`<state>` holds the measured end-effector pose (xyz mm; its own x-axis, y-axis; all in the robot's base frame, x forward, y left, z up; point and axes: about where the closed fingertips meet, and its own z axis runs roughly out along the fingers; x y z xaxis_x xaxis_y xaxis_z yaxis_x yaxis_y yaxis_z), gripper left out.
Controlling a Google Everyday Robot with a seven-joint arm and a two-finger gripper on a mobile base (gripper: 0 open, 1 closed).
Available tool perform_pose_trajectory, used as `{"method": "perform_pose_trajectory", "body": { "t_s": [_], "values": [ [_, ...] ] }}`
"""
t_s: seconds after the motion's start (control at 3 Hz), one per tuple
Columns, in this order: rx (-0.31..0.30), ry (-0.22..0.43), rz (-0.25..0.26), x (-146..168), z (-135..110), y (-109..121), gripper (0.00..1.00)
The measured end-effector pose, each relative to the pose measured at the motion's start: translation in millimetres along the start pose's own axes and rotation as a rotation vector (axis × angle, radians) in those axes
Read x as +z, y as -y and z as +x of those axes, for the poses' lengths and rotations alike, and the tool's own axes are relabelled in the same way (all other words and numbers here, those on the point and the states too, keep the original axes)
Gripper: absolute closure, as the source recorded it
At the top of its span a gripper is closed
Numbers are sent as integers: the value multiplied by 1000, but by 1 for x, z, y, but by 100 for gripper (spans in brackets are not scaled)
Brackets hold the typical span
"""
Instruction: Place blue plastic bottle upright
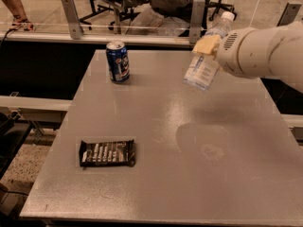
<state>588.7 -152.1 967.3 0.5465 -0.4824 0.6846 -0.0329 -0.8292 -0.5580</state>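
The blue plastic bottle (204, 60) is clear with a white cap and a white-and-blue label. It hangs in the air above the far right part of the grey table (161, 141), nearly upright, cap tilted up to the right. My gripper (206, 45) is shut on the bottle's upper body; its yellowish fingers (204, 45) clamp it, and the white arm (260, 51) reaches in from the right.
A dark blue soda can (118, 61) stands upright at the far left of the table. A dark snack bar wrapper (107, 152) lies flat at the near left. A glass barrier (142, 22) with posts runs behind the table; a seated person is beyond it.
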Motion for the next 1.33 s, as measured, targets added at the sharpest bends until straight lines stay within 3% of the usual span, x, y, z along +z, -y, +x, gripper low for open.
{"method": "perform_pose_trajectory", "body": {
  "t_s": [0.67,1.0,1.33],
  "values": [
    [-74,-172,189,6,3,22,100],
    [-131,-237,289,11,-6,45,100],
    [-131,-237,286,11,-6,44,100]
  ]
}}
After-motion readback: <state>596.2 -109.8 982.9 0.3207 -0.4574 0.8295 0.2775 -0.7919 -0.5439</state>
